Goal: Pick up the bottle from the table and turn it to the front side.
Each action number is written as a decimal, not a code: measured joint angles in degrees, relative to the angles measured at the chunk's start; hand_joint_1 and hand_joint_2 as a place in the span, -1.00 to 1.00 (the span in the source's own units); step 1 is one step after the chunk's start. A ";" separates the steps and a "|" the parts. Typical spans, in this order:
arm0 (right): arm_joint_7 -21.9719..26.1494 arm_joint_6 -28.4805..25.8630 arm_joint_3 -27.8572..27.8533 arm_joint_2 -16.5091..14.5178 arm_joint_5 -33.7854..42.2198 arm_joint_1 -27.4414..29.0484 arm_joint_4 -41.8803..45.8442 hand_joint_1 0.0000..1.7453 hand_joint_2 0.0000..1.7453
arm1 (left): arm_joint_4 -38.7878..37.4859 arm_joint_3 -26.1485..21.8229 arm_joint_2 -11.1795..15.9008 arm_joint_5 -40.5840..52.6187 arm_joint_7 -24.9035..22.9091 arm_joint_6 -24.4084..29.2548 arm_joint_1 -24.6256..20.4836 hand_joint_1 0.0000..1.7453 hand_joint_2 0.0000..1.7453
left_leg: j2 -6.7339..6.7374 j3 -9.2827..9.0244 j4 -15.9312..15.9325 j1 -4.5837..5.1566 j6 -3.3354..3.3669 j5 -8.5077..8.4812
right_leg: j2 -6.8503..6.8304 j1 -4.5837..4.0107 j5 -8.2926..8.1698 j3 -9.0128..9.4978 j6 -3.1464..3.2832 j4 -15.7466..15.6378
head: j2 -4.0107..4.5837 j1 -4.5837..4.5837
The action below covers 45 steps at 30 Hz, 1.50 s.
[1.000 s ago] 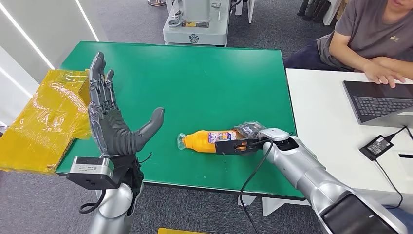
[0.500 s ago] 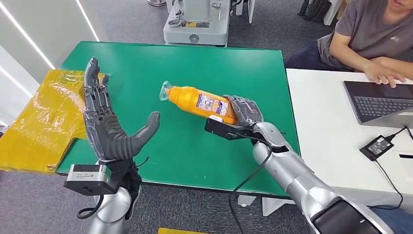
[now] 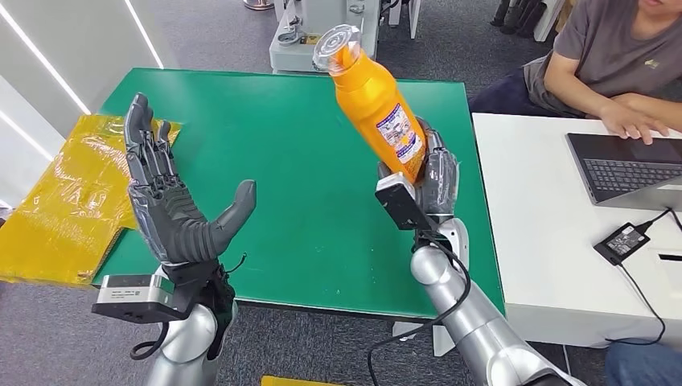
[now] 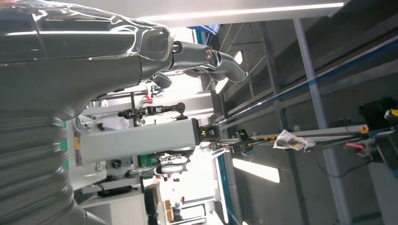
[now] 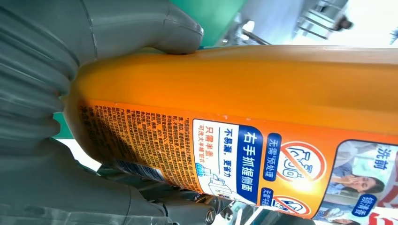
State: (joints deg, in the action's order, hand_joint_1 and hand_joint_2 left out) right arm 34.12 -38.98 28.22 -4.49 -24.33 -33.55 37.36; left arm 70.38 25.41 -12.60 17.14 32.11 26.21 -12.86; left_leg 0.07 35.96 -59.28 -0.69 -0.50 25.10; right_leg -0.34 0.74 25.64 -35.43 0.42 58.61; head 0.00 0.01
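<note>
The right hand [image 3: 422, 181] is gripping the orange bottle [image 3: 374, 100] by its base, holding it tilted in the air above the green table [image 3: 322, 185], clear cap up. The left hand [image 3: 173, 205] is waiting beside it, fingers spread and holding nothing. The bottle is looking stiff, smooth-walled, probably slippery and top-heavy; gripping its middle would likely be steadier.

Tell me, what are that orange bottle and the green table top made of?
The orange bottle, held by the right hand, looks like glossy plastic: it shows smooth highlights, a clear cap and a printed label. The green table top looks matte, perhaps a felt or rubber mat; no glare shows, so I cannot say which.
</note>
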 joint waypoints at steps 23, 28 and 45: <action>1.64 11.76 0.94 -1.10 -7.37 10.86 15.83 1.00 1.00 | -1.21 0.52 -1.63 -10.19 1.42 -15.76 -0.52 -1.00 1.00 | 0.02 -0.01 0.01 0.01 0.00 0.00 | 0.02 0.00 0.01 -0.01 0.01 -0.01 | 0.00 -0.01; 2.94 12.92 1.22 -1.01 -7.62 10.94 16.16 1.00 1.00 | -1.78 0.64 -1.67 -9.82 0.90 -17.62 -0.57 -1.00 1.00 | 0.02 -0.01 0.02 0.01 0.00 0.00 | 0.02 0.00 0.01 -0.01 0.01 -0.01 | 0.00 0.00; 2.87 18.23 2.67 -0.75 -7.80 10.95 11.70 1.00 1.00 | -2.46 0.60 -2.09 -8.01 -1.99 -18.51 -0.44 -1.00 1.00 | 0.01 0.00 0.02 0.00 0.00 0.00 | 0.01 0.00 0.01 0.00 0.01 0.00 | 0.00 0.00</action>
State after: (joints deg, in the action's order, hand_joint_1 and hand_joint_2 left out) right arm 36.98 -20.75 30.88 -5.24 -32.12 -22.60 49.06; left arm 67.92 26.02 -14.69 9.13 30.11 7.69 -13.30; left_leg 0.08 35.95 -59.26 -0.69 -0.50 25.10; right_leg -0.33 0.74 25.66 -35.43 0.43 58.61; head 0.00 0.01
